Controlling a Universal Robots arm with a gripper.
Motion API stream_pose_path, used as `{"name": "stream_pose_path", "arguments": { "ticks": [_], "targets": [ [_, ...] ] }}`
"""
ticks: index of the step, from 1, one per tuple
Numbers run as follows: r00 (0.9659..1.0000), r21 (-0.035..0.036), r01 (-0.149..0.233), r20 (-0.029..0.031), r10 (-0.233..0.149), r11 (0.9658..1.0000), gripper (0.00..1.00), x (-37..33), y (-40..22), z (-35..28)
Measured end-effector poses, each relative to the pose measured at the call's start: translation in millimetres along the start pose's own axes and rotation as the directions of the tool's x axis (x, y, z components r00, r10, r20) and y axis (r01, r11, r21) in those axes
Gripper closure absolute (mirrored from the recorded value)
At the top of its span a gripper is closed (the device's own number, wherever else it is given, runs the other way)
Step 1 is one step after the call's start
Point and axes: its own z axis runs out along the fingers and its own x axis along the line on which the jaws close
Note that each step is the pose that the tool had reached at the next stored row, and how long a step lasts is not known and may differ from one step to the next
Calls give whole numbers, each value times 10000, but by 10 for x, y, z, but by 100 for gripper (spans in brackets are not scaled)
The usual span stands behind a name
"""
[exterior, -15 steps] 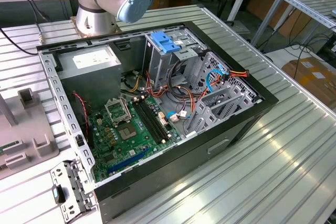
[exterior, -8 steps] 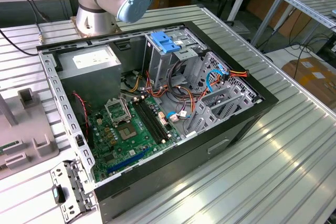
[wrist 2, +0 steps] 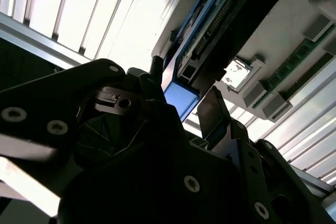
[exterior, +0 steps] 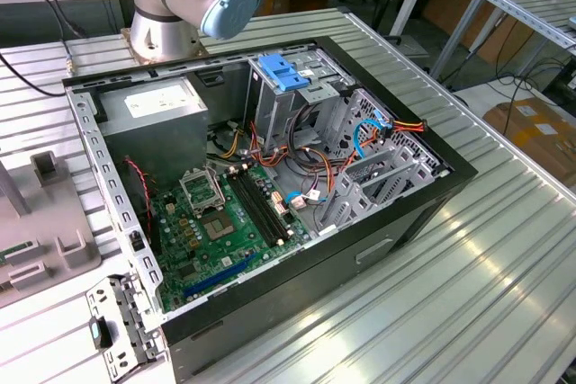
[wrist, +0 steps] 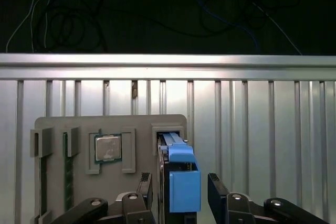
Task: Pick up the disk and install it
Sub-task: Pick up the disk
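The disk (wrist: 181, 156) stands on edge in a slot of a grey holder plate (wrist: 58, 124), its blue carrier frame facing the camera in the first wrist view. My gripper (wrist: 179, 178) is open and straddles the disk's near end, one finger on each side with a small gap to the frame. In the second wrist view the disk (wrist 2: 226, 14) shows its dark body and connector row, and its blue end sits between the fingers of the gripper (wrist 2: 184, 90).
The holder plate also carries a processor chip (wrist: 107, 148) and memory sticks (wrist: 67, 171). The open computer case (exterior: 405, 213) lies on the ribbed metal table, with a light-blue bracket (exterior: 281, 74) on its drive cage and a grey power supply (exterior: 157, 114) beside it.
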Motion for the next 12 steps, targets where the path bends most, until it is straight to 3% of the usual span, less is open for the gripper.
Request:
{"name": "stream_pose_path", "arguments": {
  "ticks": [12],
  "targets": [
    [10000,1,-3,1,3,10000,46,3,-2,52]
  ]
}}
